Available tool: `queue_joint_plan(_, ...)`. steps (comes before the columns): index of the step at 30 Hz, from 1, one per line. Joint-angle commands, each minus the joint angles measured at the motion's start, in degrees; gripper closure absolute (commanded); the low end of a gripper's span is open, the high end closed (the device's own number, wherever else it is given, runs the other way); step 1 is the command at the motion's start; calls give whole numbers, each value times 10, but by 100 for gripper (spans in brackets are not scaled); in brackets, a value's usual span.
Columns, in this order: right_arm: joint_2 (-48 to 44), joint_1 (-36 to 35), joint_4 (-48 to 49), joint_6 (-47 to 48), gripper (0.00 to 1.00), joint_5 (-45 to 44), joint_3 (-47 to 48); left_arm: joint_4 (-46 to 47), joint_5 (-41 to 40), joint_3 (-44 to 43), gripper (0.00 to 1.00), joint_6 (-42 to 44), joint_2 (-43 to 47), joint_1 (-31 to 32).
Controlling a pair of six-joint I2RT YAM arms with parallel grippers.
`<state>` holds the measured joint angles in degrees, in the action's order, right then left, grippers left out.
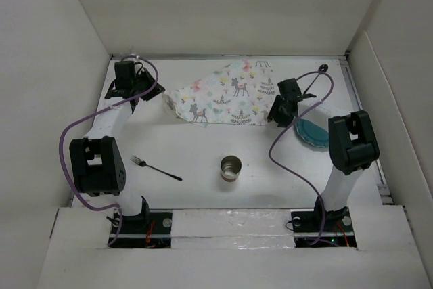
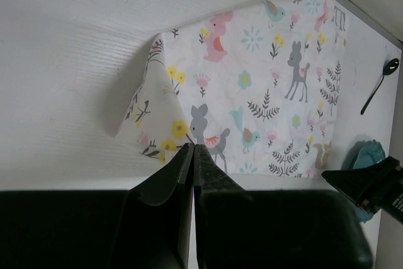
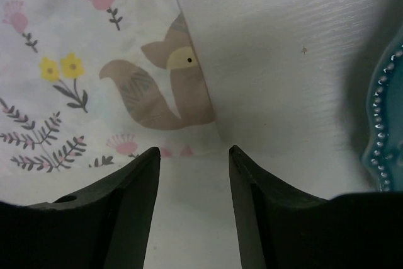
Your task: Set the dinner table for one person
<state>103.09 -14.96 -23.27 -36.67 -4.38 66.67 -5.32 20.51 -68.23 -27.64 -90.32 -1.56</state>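
Note:
The dinner table (image 1: 196,141) is the large white surface. The deer-print placemat (image 1: 230,91) lies at its back middle, with its left corner folded over. My left gripper (image 1: 153,91) is at that folded left end. In the left wrist view it (image 2: 193,147) is shut over the placemat's (image 2: 264,86) near edge, with no cloth showing between the jaws. My right gripper (image 1: 277,115) is open and empty at the placemat's right near corner. In the right wrist view its tips (image 3: 192,152) stand just short of that corner (image 3: 94,86).
A teal plate (image 1: 312,133) lies right of the right gripper and shows at the right wrist view's edge (image 3: 385,124). A metal cup (image 1: 231,168) stands front centre. A fork (image 1: 155,167) lies front left. A dark spoon (image 1: 318,74) lies back right and shows in the left wrist view (image 2: 378,86).

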Motion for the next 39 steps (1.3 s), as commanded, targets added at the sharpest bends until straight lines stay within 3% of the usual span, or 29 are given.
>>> queue_joint_plan(1, 26, 6, -8, -20, 48, -18, 39, 31, 1, -6, 100, 3, 19, 0)
queue_joint_plan(7, 69, 6, -76, -27, 62, -6, 101, 43, 8, -1, 100, -6, 25, 0)
queue_joint_plan(14, 77, 13, -91, -38, 90, 13, 103, 71, 7, 10, 100, -15, 28, 0)
queue_joint_plan(16, 77, 13, -98, -43, 86, 8, 105, 73, 8, 10, 100, -13, 28, 0)
queue_joint_plan(17, 77, 13, -104, -44, 71, 1, 107, 73, 12, 12, 100, -13, 27, 0)
queue_joint_plan(18, 74, 13, -111, -41, 62, -7, 105, 73, 13, 13, 100, -12, 29, 0)
queue_joint_plan(20, 57, 8, -110, -36, 49, -24, 99, 76, 13, 16, 100, -12, 32, -5)
queue_joint_plan(21, 52, 8, -111, -32, 47, -26, 94, 77, 12, 18, 100, -12, 35, -5)
queue_joint_plan(31, 108, 8, -184, -24, 49, 9, 127, 62, -31, 27, 100, 2, 83, -5)
queue_joint_plan(35, 100, 3, -227, -27, 53, -61, 148, 34, -65, 11, 100, 26, 91, -5)
queue_joint_plan(39, 97, 8, -237, -17, 51, -60, 156, 44, -45, 16, 100, 18, 84, -5)
